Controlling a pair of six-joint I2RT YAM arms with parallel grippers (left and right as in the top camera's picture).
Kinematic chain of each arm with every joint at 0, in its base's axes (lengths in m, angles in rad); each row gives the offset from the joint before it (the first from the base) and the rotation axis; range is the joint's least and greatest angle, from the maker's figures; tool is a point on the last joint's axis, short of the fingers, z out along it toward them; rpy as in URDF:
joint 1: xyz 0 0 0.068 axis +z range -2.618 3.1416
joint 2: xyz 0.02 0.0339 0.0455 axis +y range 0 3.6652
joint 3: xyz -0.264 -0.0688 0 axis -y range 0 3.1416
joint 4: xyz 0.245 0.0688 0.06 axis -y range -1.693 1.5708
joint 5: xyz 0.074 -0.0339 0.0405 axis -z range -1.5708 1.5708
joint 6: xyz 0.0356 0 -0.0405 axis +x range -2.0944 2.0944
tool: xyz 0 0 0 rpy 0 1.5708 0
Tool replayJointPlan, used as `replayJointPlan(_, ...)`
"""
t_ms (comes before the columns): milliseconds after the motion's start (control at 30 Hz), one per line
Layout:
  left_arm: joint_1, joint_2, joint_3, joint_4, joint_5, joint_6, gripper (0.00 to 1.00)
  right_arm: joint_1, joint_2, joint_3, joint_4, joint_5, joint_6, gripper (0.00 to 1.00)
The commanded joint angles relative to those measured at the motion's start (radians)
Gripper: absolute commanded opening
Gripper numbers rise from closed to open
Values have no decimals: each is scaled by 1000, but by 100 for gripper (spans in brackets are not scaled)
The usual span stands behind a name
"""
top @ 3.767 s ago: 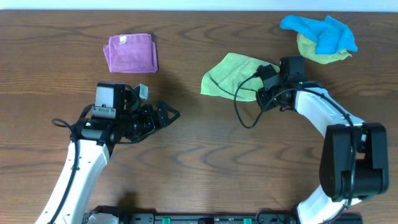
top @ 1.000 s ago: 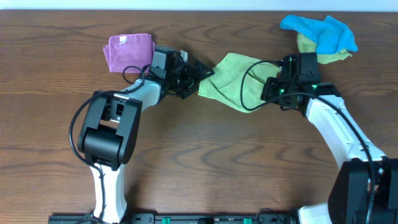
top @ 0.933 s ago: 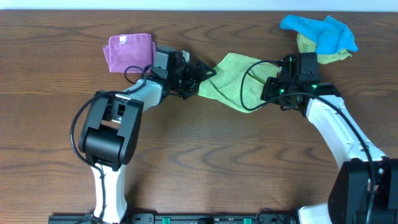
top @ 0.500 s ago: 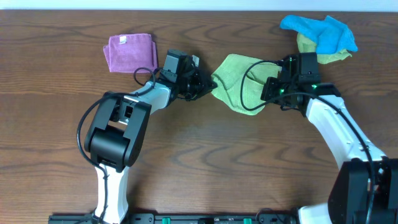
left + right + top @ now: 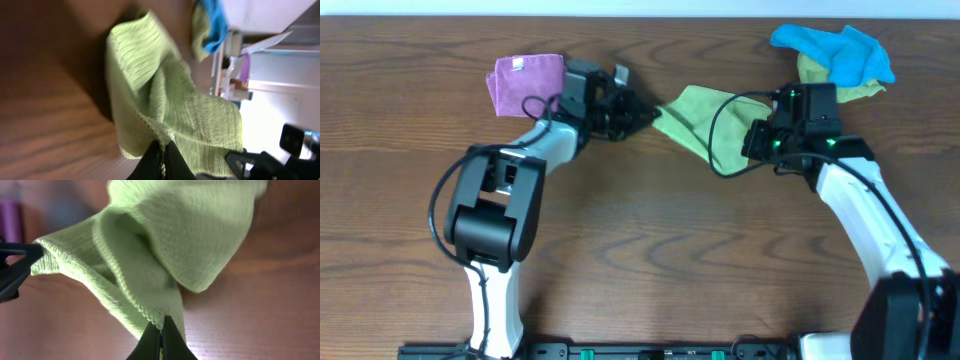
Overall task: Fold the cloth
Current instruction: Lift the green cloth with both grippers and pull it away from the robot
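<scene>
The light green cloth (image 5: 705, 118) hangs stretched between both grippers, lifted off the brown table near the back middle. My left gripper (image 5: 647, 113) is shut on its left corner; in the left wrist view the two black fingers pinch the hem (image 5: 161, 141) and the cloth (image 5: 165, 100) spreads away above them. My right gripper (image 5: 756, 140) is shut on the opposite edge; the right wrist view shows its fingertips closed on the cloth's (image 5: 175, 240) stitched hem (image 5: 160, 322). The cloth sags into a fold between the two grips.
A folded purple cloth (image 5: 527, 82) lies at the back left, close behind the left arm. A crumpled blue cloth (image 5: 835, 50) on a yellow-green one (image 5: 840, 90) sits at the back right, just beyond the right arm. A black cable (image 5: 720, 135) loops over the green cloth.
My left gripper reached the cloth's left corner, shut on it and has pulled it up and slightly left. The right gripper kept its hold and rose a little.
</scene>
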Motion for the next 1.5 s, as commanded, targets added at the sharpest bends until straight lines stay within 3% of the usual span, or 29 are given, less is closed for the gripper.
replayJointPlan(0, 36, -76, 71, 0, 48, -37, 6, 8, -71, 10, 31, -5, 11, 1)
replayJointPlan(600, 114, -177, 230, -7, -34, -116, 6, 9, -85, 29, 357, 39, 119, 1)
replayJointPlan(1067, 117, -167, 231, 2, -214, -90, 6, 5, 222, 385, 294, 76, 14, 1)
replayJointPlan(1467, 148, -167, 267, -15, -21, -60, 6, 3, 236, 480, 152, 92, -58, 1)
